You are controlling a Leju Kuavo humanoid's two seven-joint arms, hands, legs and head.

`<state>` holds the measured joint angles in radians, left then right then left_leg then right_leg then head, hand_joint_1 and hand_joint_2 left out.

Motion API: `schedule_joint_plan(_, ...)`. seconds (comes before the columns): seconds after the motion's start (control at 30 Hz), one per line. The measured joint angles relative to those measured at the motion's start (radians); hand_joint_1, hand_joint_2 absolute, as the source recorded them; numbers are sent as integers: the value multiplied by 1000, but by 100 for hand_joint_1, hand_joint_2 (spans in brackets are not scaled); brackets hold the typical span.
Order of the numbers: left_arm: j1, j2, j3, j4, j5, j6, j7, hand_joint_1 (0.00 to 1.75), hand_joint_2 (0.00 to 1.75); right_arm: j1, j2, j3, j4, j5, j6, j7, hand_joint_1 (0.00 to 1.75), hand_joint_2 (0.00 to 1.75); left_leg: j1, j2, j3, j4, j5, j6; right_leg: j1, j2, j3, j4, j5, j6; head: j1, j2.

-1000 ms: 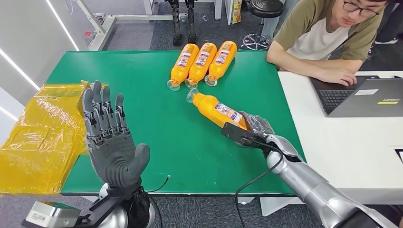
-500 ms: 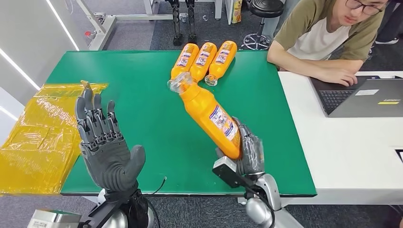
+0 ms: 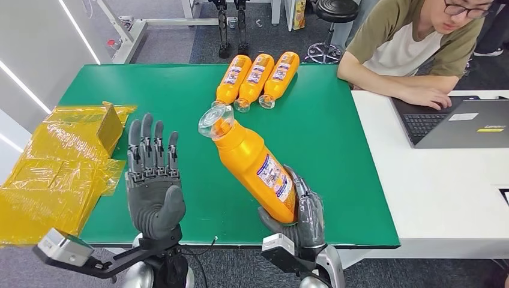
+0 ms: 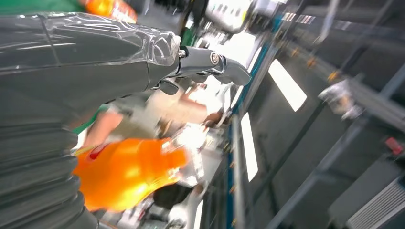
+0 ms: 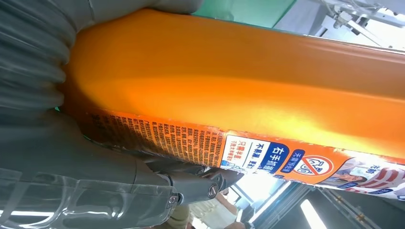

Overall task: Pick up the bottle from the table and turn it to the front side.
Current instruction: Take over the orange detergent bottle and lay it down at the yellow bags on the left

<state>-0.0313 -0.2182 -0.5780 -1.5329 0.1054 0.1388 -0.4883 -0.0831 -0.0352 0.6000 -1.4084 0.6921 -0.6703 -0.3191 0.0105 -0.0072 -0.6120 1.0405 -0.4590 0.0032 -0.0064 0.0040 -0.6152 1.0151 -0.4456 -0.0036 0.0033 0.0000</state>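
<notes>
While gripped at its base by right hand (image 3: 300, 213): orange bottle (image 3: 255, 162), raised above green table (image 3: 180, 102), long axis tilted, cap end pointing up and away-left. Left hand (image 3: 153, 180) upright, fingers spread, holding nothing.

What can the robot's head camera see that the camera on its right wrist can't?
Head view alone: the left hand raised with fingers apart, three more bottles lying on the green table, yellow wrap, a laptop and a person.

Right wrist view alone: the small print on the label, close enough to see.

Both: the orange bottle held in the right hand.
</notes>
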Motion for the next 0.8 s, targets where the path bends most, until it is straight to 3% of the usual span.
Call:
schedule_joint_plan(0.2, -16, 0, 11, 75, 13, -96, 48, 0, 175, -1, -3, 36, -8, 13, 4, 23, 175, 175, 0, 0, 0, 0, 0, 0, 0, 0, 0, 0, 0, 0, 0, 0)
schedule_joint_plan(0.57, -37, 0, 21, 135, 14, -121, 54, 0, 175, -4, -17, 58, -7, 26, 17, 36, 175, 175, 0, 1, 0, 0, 0, 0, 0, 0, 0, 0, 0, 0, 0, 0)
schedule_joint_plan(0.8, -69, -1, 34, 169, 17, -183, 57, 0, 175, -21, -41, 70, 0, 69, 107, 72, 175, 175, 0, 1, 0, 0, 0, 0, 0, 0, 0, 0, 0, 0, 0, 0)
